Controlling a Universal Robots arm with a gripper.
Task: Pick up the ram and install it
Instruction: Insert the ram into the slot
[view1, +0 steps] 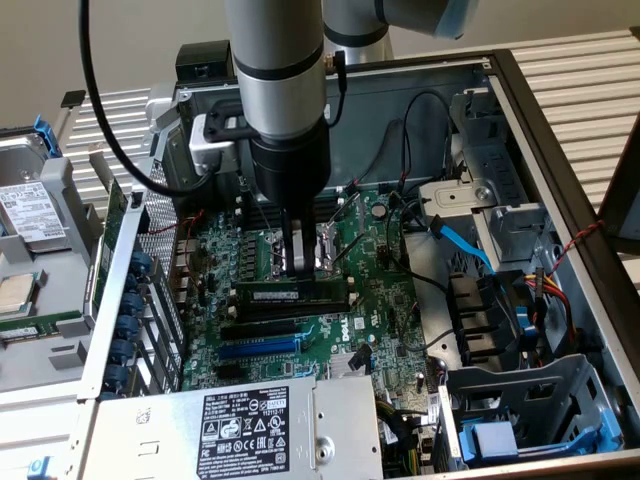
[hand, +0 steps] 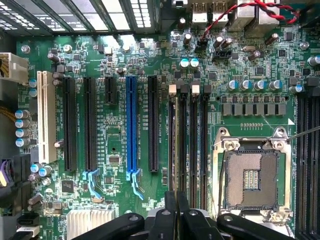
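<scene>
The ram (view1: 290, 294) is a long dark stick with a small white label. It is held on edge above the memory slots of the green motherboard (view1: 385, 300), just in front of the CPU socket (view1: 327, 255). My gripper (view1: 299, 268) reaches straight down onto the middle of its top edge. In the wrist view the ram (hand: 176, 145) shows as a thin pale line beside the outermost slot, next to the bare black memory slots (hand: 198, 145). It runs in between the black fingers (hand: 170, 207) of my gripper (hand: 177, 202), which is shut on it.
A long blue expansion slot (view1: 258, 348) (hand: 131, 125) and black slots lie beside the ram. The open CPU socket (hand: 250, 180) is close on the other side. A power supply (view1: 250, 425), a blue cable (view1: 465, 245), drive cages (view1: 520, 420) and the case walls (view1: 545, 130) surround the board.
</scene>
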